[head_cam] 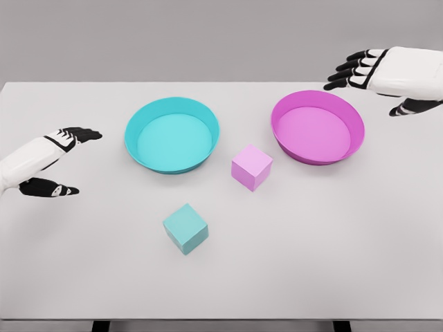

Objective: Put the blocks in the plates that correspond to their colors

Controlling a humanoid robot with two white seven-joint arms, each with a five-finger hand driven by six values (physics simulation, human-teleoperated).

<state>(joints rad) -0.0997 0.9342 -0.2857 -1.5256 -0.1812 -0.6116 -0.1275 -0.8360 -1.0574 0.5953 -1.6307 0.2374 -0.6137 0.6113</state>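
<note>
The right hand (384,77) hovers at the far right of the scene, above the table's far edge and just beyond the pink plate (318,126). Its black fingers are stretched out and spread, pointing left, with the thumb hanging below; it holds nothing. The left hand (50,159) sits low at the left side, over the table, also open and empty, its fingers reaching right toward the teal plate (172,134) but well apart from it.

Both plates are shallow round dishes standing side by side on the far half of the white table (346,256), teal on the left, pink on the right, with a gap between them. Neither has anything in it.

A pink block (251,167) lies on the table near the middle, in front of the gap between the plates and a little closer to the pink plate than to the teal one. A teal block (185,228) lies nearer and a little to the left, apart from the pink one.
</note>
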